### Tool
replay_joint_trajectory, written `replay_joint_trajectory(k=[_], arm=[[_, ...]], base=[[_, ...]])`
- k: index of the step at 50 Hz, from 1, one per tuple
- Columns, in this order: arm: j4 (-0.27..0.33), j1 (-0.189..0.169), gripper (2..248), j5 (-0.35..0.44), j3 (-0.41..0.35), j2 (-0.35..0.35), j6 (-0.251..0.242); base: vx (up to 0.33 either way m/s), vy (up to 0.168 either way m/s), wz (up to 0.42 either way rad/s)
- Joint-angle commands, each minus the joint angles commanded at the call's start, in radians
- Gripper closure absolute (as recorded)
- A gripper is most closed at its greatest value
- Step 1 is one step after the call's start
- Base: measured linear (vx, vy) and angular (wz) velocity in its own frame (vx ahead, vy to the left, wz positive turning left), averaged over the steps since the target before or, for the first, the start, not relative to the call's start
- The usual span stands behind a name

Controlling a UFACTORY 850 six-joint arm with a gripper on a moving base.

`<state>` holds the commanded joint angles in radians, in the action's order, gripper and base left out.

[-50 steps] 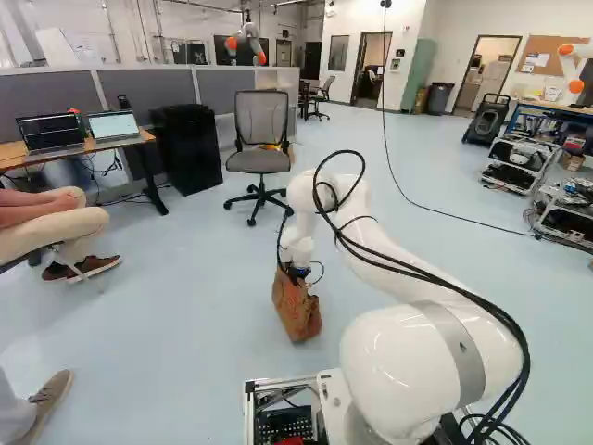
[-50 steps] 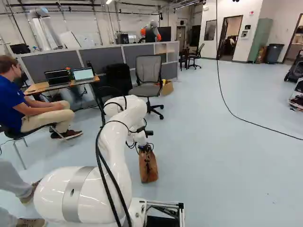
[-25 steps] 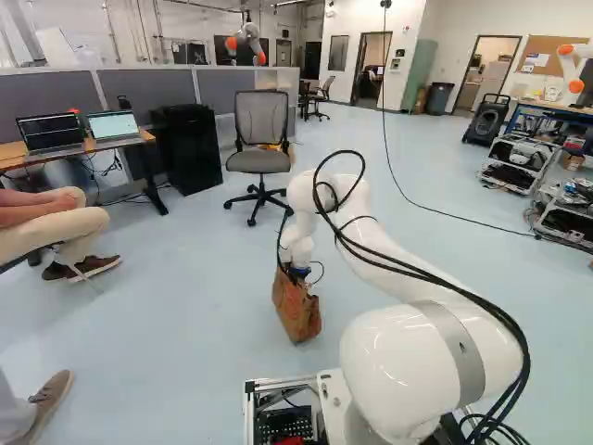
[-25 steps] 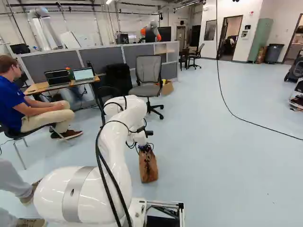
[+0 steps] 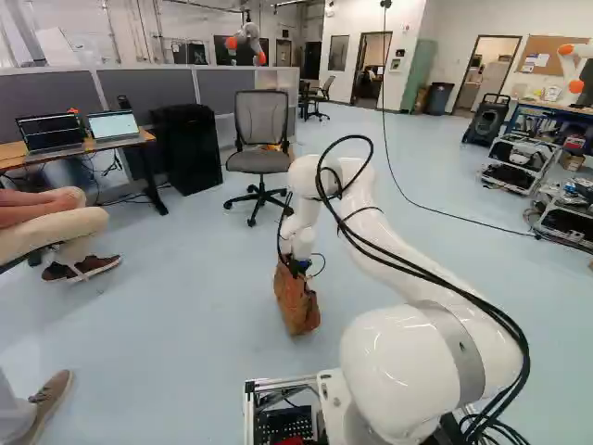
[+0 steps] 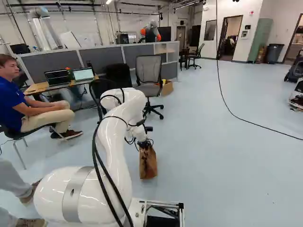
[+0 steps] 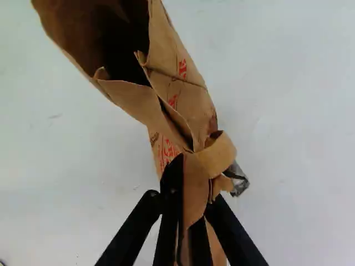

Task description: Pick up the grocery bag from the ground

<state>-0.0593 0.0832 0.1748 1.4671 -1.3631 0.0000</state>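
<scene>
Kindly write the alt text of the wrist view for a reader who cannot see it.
The black gripper is shut on a crumpled brown paper bag, close to a curled paper strip. The bag's mouth gapes ahead of the gripper, above pale floor.

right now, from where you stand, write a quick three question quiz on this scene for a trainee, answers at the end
1. True or false: the gripper is closed on the paper bag.
2. In the left base view, what stands on the floor beyond the bag? a) ladder b) sofa c) office chair
3. Fill in: on the desk at the left of the left base view stand two open ____.

Key: 1 true; 2 c; 3 laptops
</scene>
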Motion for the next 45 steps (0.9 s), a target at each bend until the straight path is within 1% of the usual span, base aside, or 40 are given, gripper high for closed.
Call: replay_joint_trajectory(k=[17, 45], arm=[[0.0, 0.0, 231, 0.0, -0.099, 0.117, 0.0], [0.0, 0.0, 231, 0.0, -0.242, 0.304, 0.0]], base=[[0.0, 0.0, 0.0], [0.0, 0.0, 0.0]])
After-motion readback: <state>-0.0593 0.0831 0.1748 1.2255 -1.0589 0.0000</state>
